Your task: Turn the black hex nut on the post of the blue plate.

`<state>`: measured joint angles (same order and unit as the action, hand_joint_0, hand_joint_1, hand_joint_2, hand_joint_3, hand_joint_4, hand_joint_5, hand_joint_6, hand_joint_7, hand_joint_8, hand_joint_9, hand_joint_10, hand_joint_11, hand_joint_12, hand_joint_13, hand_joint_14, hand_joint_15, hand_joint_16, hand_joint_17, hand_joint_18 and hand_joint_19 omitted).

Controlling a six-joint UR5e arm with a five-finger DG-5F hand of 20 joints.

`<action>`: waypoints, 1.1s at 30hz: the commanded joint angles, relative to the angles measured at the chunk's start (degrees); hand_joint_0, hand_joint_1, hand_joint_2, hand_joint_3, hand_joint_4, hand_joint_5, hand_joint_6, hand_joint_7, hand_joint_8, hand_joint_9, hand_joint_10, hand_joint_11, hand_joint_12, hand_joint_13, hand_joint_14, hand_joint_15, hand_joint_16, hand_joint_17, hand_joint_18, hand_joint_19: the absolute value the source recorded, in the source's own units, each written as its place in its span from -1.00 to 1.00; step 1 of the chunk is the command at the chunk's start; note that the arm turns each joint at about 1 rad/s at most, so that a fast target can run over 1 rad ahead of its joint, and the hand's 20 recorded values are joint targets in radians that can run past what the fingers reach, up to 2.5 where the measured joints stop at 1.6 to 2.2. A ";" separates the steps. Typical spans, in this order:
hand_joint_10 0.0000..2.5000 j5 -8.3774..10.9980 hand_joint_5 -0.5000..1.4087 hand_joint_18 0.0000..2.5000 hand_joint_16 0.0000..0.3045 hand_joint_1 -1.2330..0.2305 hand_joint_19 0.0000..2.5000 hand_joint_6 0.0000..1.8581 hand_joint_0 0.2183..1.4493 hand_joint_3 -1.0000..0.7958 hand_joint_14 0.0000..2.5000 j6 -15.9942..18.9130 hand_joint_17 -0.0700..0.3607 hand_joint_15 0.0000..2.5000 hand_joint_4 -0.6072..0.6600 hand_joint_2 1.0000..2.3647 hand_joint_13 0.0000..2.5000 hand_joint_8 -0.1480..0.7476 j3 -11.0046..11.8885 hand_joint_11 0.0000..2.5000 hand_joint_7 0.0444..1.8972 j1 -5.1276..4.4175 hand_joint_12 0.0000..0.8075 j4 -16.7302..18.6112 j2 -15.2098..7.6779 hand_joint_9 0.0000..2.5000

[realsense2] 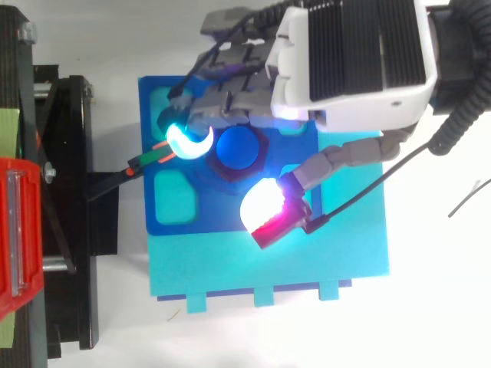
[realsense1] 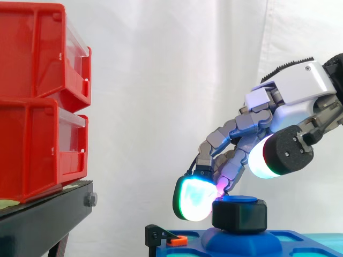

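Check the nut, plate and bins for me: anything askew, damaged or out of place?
Nothing stands out. The black hex nut sits level on the post of the blue plate, the plate lies flat, and the hand hangs over the nut. The red bins are stacked squarely on the black stand.

place: robot lab | evidence: white curtain (realsense1: 177,80) backdrop, red bins (realsense1: 37,101) on black stand (realsense1: 43,219), blue plate (realsense2: 149,153) fixture

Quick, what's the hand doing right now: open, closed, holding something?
Hand: down at the black hex nut; it is open and not gripping the nut.
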<state>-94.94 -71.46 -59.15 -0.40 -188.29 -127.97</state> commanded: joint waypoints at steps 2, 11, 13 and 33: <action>-1.00 -0.86 -0.64 -0.84 -0.65 0.13 -0.88 -0.46 -0.51 -0.44 -1.00 -0.17 -0.11 -0.97 0.41 -1.00 -0.64 0.08 0.00 -1.00 -0.24 0.76 0.02 0.12 0.00 -0.46; -1.00 -3.32 -0.64 -0.84 -0.64 0.13 -0.88 -0.46 -0.51 -0.44 -1.00 -0.17 -0.11 -0.97 0.41 -1.00 -0.64 0.07 0.00 -1.00 -0.24 2.07 0.02 2.14 0.00 -0.46; -1.00 -3.58 -0.64 -0.84 -0.64 0.13 -0.87 -0.46 -0.51 -0.44 -1.00 -0.08 -0.11 -0.97 0.41 -1.00 -0.63 0.07 0.00 -1.00 -0.24 2.07 0.02 2.41 0.00 -0.46; -1.00 -0.51 -0.64 -0.80 -0.65 0.13 -0.86 -0.46 -0.51 -0.44 -1.00 1.32 -0.11 -0.97 0.40 -1.00 -0.61 0.03 1.49 -1.00 -0.24 -0.30 0.00 4.08 0.00 -0.45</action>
<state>-95.97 -70.15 -57.63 -0.26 -184.63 -127.97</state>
